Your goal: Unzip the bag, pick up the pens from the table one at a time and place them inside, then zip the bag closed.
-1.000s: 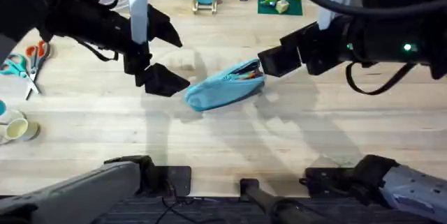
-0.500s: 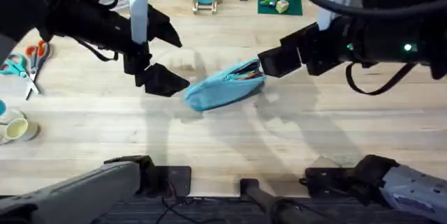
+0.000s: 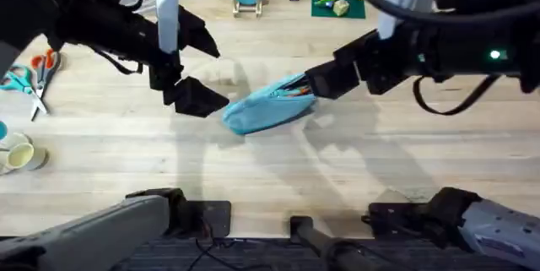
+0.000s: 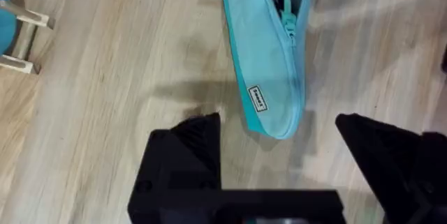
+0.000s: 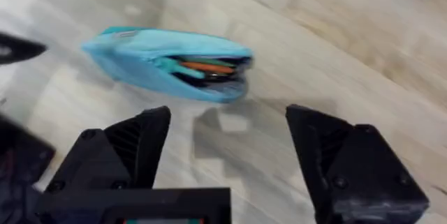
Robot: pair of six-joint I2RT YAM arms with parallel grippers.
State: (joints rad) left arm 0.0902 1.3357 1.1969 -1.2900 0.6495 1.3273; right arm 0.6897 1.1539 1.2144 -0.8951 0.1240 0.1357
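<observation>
A: Since the right gripper has slid in toward the bag over the last second, I'd tag this as the approach for the zip-closed step. Agree?

B: Yes. It was a bit further off a second ago; now its tips sit right at the open end of the bag in the overhead view. Jaws spread wide, nothing held; the right wrist view shows both fingers apart with the bag between and beyond them.

A: Pens?

B: Already inside. An orange pen and something dark beside it show in the mouth of the bag. No loose pens visible on the table.

A: Zipper state?

B: Partly open at that end. The left wrist view shows the pull tab along the teal zipper line, near the gap.

A: Left gripper?

B: Hasn't moved. Open, empty, hovering just beside the closed end of the bag, not touching as far as I can tell.

A: So, the call?

B: Loading looks done, only zipping left. My guess: the right needs to pinch the small tab while the left pins the far end, or the soft bag will just drag along.
</observation>
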